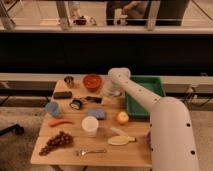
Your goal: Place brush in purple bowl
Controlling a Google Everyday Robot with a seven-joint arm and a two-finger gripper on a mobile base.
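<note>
The brush (82,102) lay flat on the counter (125,152), in the far half. Its round dark head pointed toward 9 o'clock and its slim handle ran off toward 3 o'clock. The black block (62,94) sat near it at 10 o'clock and a blue sponge (97,114) near it at 5 o'clock.

We judged the brush light and stiff along the handle, and softer at the head. Being thin and low on the wood, it seemed likely to skid or roll if nudged. We thought the best hold was across the middle of the handle, closing from 12 and 6 o'clock, well clear of the head.

The hand (111,91) hung low over the counter at the brush's 2 o'clock, between the orange-red bowl (92,81) and the green tray (145,94). It had its fingers at the brush's handle. We could not tell how far open it was. We saw nothing held in it.

We could not pick out the purple bowl with any certainty. The white arm (150,102) covered much of the counter's right side.
</note>
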